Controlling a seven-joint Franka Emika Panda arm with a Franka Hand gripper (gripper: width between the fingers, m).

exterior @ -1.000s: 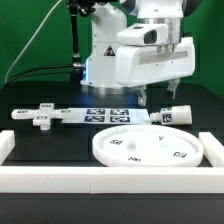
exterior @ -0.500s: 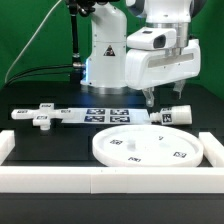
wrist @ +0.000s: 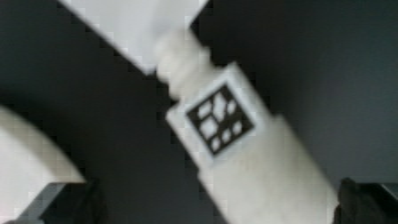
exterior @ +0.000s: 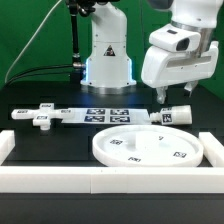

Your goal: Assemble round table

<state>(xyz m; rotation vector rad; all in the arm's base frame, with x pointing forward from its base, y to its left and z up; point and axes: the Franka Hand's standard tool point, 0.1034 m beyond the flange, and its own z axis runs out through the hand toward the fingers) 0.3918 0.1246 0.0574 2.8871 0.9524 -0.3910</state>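
Black tabletop (exterior: 60,140) — the gripper (exterior: 176,96) hung open, holding nothing, above the post (exterior: 172,115) with its black-and-white square tag (wrist: 217,110).

Free air above the post (exterior: 175,115); the disc (exterior: 155,138) lies just beside.

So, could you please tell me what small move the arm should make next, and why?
Probably move the claw right and tilt it, staying above the table. The claw hangs open above the post, which lies on the table, and in the wrist view the post runs between the two fingertips, untouched.
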